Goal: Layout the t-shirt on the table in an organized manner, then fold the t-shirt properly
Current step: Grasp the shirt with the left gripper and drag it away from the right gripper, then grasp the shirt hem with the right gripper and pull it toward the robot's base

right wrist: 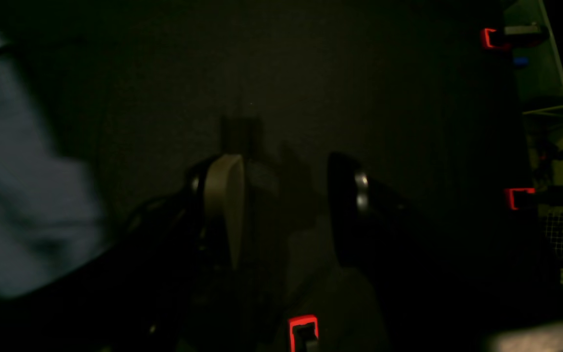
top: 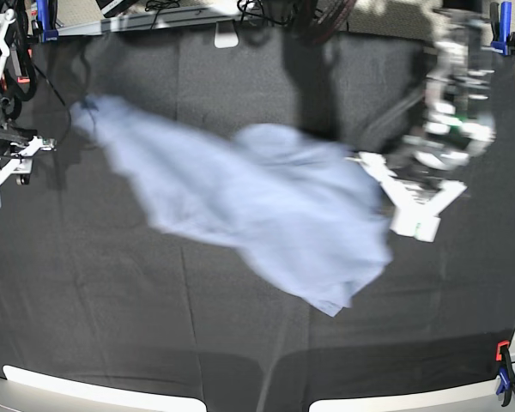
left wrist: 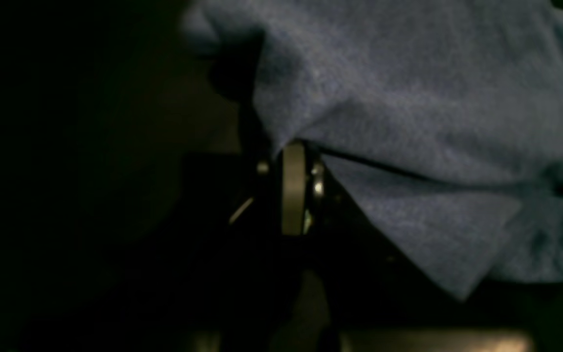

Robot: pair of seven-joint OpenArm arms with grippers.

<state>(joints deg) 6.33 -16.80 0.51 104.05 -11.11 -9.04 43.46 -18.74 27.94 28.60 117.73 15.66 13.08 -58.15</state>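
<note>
In the base view I see the right arm's fingers (right wrist: 281, 205) at far left, apart and empty over the black counter (top: 112, 300). The blurred blue-grey t-shirt (top: 266, 206) stretches across the centre. At right, the left arm's fingers (left wrist: 293, 146) are clamped on its edge. Clamps (top: 502, 373) line the right edge.
</note>
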